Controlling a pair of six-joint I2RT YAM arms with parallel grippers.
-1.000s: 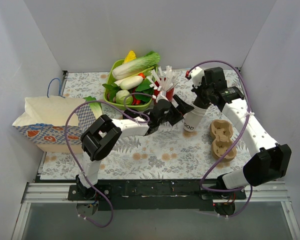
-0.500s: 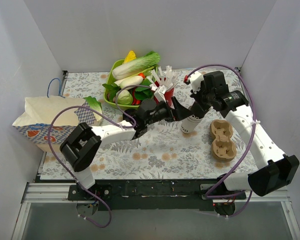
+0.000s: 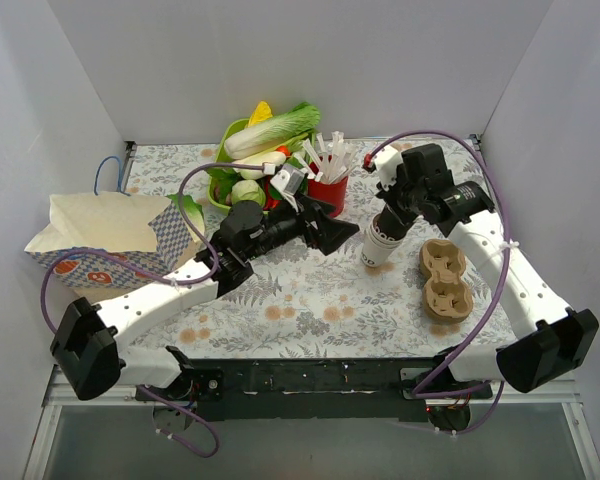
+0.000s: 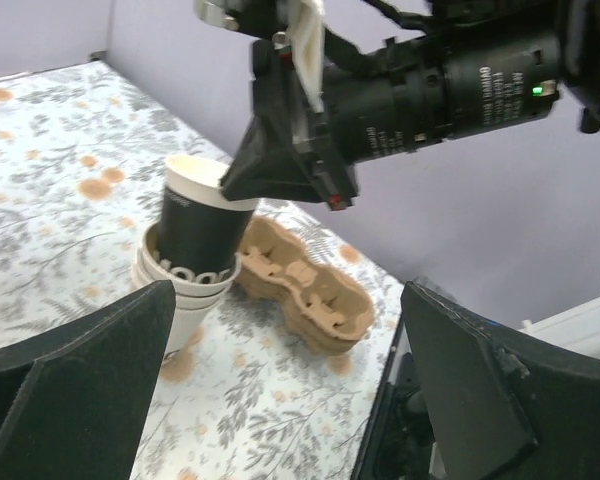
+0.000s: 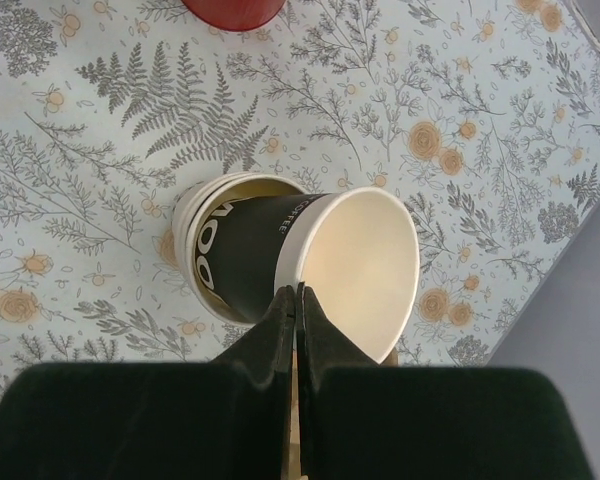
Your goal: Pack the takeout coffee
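Floral cloth is spread over the table [image 3: 310,300], and a paper bag [image 3: 100,240] stands upright and open at the left. Near the middle, the left gripper [image 3: 335,228] is seen with its fingers [image 4: 90,380] spread wide and nothing gripped between them. Further right, the takeout cup [image 5: 250,250], dark and open-mouthed, is tilted with its base in a stack of white cups [image 5: 185,225]; its rim is pinched by the closed right gripper [image 5: 297,300], with cardboard cup carriers [image 3: 445,280] just beside.

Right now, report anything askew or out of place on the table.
The dark cup leans sideways out of the stack of white cups instead of nesting straight. The right gripper is shut on its rim. Nothing looks spilled or damaged.
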